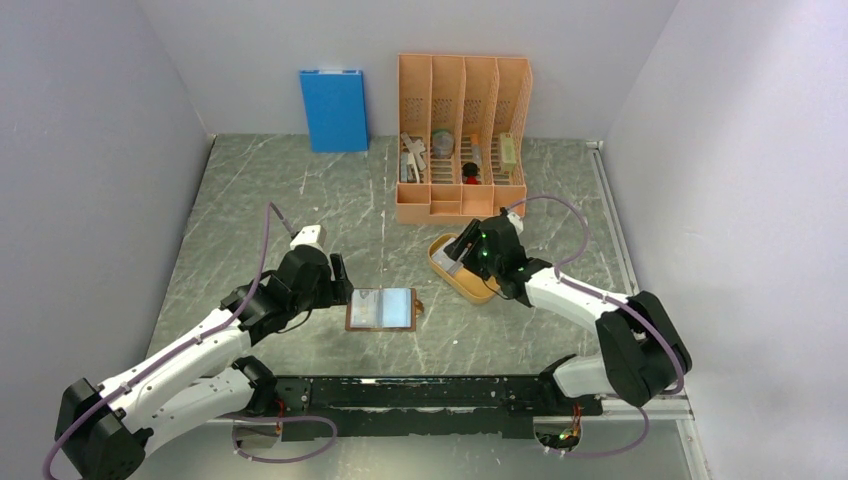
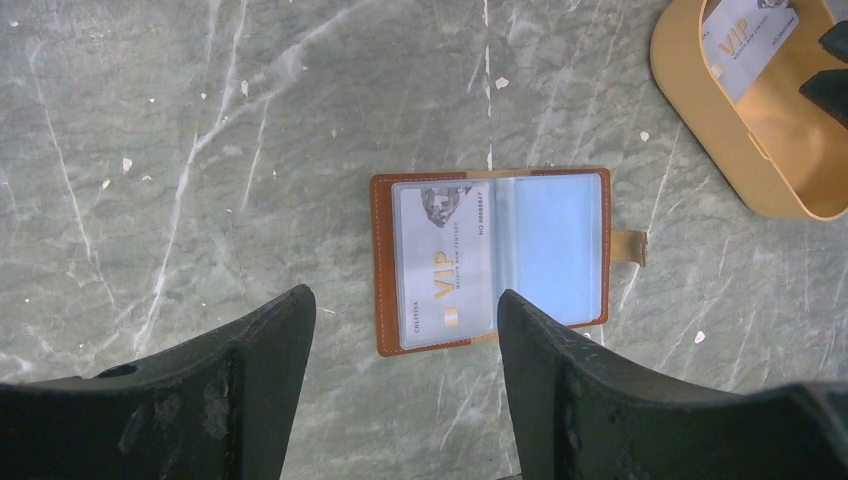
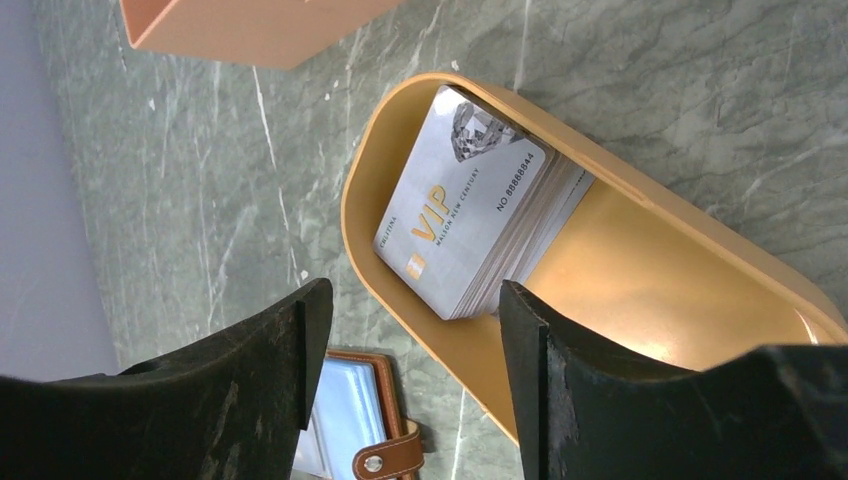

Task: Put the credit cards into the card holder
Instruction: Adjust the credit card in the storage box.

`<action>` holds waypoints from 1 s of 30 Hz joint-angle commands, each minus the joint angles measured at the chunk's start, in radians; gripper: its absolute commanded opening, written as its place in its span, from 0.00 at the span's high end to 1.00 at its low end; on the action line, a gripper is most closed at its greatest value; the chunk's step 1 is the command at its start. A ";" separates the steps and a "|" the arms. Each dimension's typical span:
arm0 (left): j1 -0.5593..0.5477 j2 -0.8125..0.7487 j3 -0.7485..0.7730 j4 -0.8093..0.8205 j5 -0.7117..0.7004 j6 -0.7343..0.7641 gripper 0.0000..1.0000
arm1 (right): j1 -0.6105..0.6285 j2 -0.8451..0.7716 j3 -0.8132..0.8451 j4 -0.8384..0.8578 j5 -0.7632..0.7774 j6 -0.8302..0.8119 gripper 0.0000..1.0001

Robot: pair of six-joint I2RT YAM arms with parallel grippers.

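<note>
While the credit cards [image 3: 465, 225] lie tightly stacked in the orange tray [image 3: 660, 205], upper centre of frame, the right gripper [image 3: 415, 288], spread wide, risks pinching several; left gripper [image 2: 402, 300] is spread over the open card holder [image 2: 490, 255].

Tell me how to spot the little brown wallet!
Find the tall orange organizer at the back of the grey marble table. In front of it sits an oval orange tray; just left of that, nearer still, the wallet lies open. It alone is brown leather, with clear sleeves holding one silvery card.
</note>
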 commanded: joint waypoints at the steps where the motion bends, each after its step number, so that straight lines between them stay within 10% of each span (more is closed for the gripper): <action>1: 0.000 -0.005 -0.005 0.009 0.001 0.011 0.28 | -0.006 0.027 0.003 0.012 -0.015 0.005 0.35; 19: -0.013 0.011 -0.002 -0.002 -0.017 0.005 0.29 | -0.014 0.193 0.058 0.011 0.013 0.127 0.36; 30: -0.022 0.019 0.000 -0.005 -0.027 0.001 0.29 | -0.027 0.189 -0.002 0.027 -0.004 0.119 0.53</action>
